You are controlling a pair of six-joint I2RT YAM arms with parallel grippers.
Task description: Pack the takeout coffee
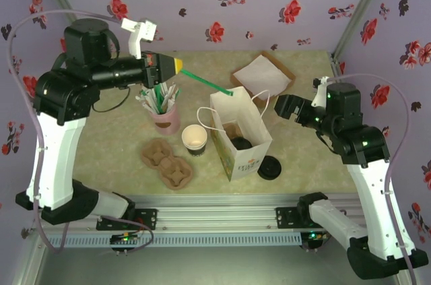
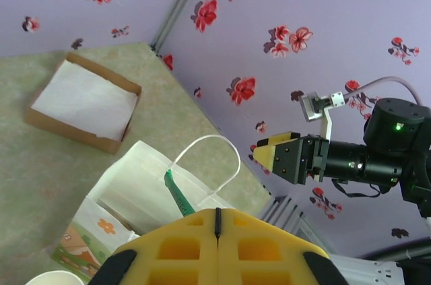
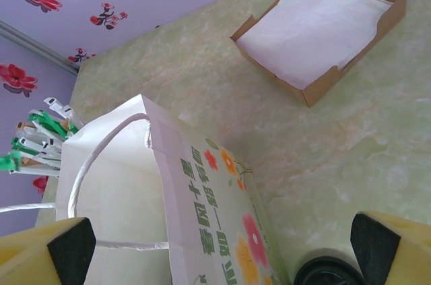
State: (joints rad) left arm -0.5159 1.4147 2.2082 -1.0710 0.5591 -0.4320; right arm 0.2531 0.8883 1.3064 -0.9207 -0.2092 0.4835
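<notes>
Left jaws are pinched fully together on a green stirrer (image 1: 205, 81), held up above the counter (image 1: 114, 150). From the left wrist camera I see the stirrer (image 2: 176, 192) poking out past the closed yellow pads, its free end reaching the open mouth of the white paper bag (image 1: 244, 130).

Right jaws are spread as wide as they go and hold nothing. They hover to the right of the bag, and the bag's flowered side (image 3: 222, 231) sits between the two fingers in the right wrist view.

The takeout coffee cup (image 1: 194, 139) stands upright and uncovered on the counter, between the pink cup of stirrers (image 1: 165, 118) and the bag, just beside the bag's left side. Its black lid (image 1: 269, 168) lies flat on the counter on the bag's other side, near its lower right corner.

The brown cup carriers (image 1: 167, 162) lie close to the near left of the cup. A cardboard tray of white napkins (image 1: 262, 75) sits beyond the bag.
</notes>
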